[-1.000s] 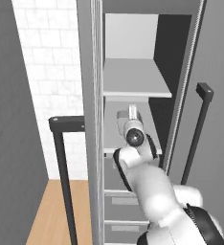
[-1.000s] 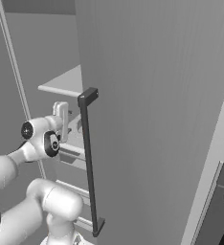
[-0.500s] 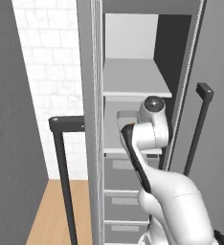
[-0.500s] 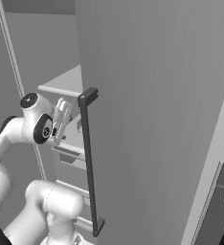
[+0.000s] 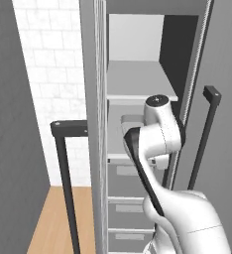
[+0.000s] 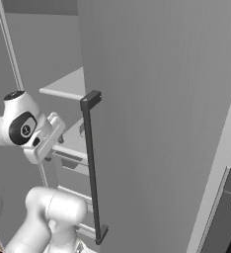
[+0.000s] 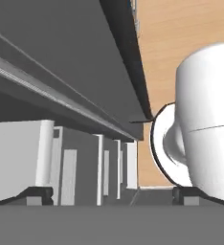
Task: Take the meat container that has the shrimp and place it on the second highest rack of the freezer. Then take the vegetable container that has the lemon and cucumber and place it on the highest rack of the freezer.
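Left base view: the arm rises in front of the open freezer (image 5: 138, 59), its wrist level with the gap under the highest rack (image 5: 138, 82). The hand is hidden behind the wrist, so the fingers cannot be judged here. A pale grey block (image 5: 133, 124) sits on the shelf below that rack, just beyond the wrist; whether it is a container cannot be told.

Right base view: the hand (image 6: 47, 138) tilts toward the freezer shelves beside the black door handle (image 6: 92, 163). The fingers are too small to read.

Hand view: two dark fingers (image 7: 35, 195) stand well apart, open, with nothing between them. Beyond them lie drawer fronts (image 7: 85, 170) and wood floor (image 7: 176, 33). No shrimp, lemon or cucumber is seen ahead of the fingers, so their bearing cannot be stated.
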